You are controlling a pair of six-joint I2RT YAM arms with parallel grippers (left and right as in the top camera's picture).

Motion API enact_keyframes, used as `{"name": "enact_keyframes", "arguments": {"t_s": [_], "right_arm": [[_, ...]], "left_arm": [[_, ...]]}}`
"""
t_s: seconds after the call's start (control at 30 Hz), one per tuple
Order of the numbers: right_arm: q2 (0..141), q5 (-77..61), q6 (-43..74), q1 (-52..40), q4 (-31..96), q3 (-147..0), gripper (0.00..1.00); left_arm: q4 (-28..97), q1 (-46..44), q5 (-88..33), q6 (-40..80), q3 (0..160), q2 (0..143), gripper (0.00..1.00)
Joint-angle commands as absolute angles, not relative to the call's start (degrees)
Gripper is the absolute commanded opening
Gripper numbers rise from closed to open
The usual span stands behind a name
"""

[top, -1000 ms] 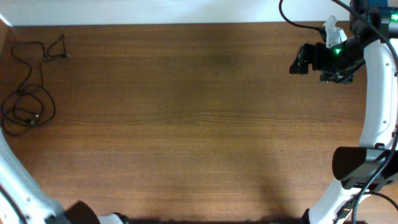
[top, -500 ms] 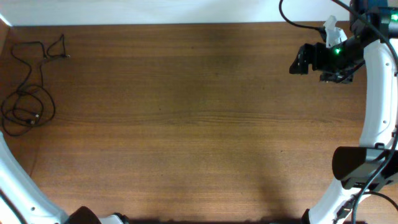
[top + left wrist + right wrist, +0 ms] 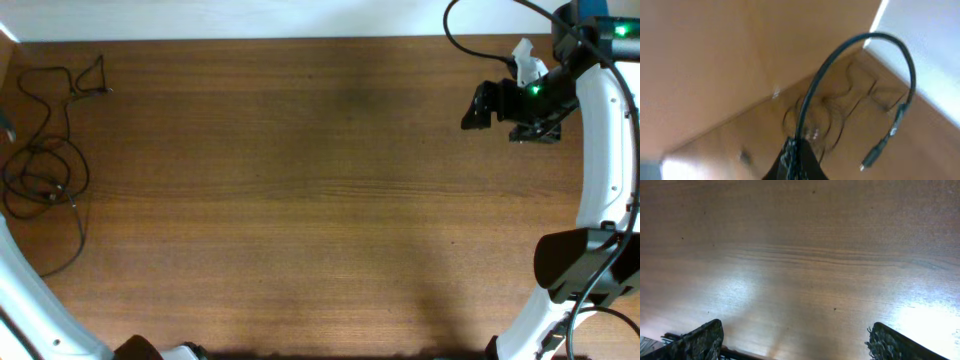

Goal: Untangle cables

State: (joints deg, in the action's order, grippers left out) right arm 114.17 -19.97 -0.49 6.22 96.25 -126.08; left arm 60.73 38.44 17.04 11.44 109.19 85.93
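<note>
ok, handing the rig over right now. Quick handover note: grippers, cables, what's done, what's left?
Left gripper: shut on one black cable, which arcs up from the jaws, its plug end hanging free.
Right gripper: open, empty, above the bare table at the far right.
Cable bundle: looped at the table's left edge, one strand trailing toward the near side.
Done: one cable gripped and lifted.
Left: the loops look tangled; nothing is laid out apart yet.

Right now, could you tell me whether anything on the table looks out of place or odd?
Only the cables: a looped tangle at far left, and one strand arches from the shut left gripper, plug dangling.
</note>
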Motion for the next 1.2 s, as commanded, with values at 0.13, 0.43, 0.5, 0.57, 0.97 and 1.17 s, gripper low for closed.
{"name": "enact_keyframes", "arguments": {"t_s": [0.13,0.43,0.5,0.57,0.97,1.17], "right_arm": [[114.5,-20.3,-1.4,6.0,95.6,-125.6,0.94],[114.5,-20.3,-2.8,6.0,95.6,-125.5,0.94],[114.5,-20.3,-2.8,6.0,95.6,-125.5,0.94],[114.5,-20.3,-2.8,6.0,95.6,-125.5,0.94],[114.5,-20.3,-2.8,6.0,95.5,-125.5,0.94],[114.5,-20.3,-2.8,6.0,95.6,-125.5,0.94]], "left_arm": [[72.1,38.8,23.9,34.0,102.2,84.2,0.00],[54.3,44.1,23.8,39.6,77.7,84.2,0.02],[52.5,46.3,23.8,43.8,74.1,84.3,0.04],[50.5,48.8,23.7,47.6,71.2,84.3,0.06],[33.6,52.4,21.9,48.1,64.4,87.3,0.18],[33.6,52.5,21.9,47.9,64.4,92.4,0.28]]}}
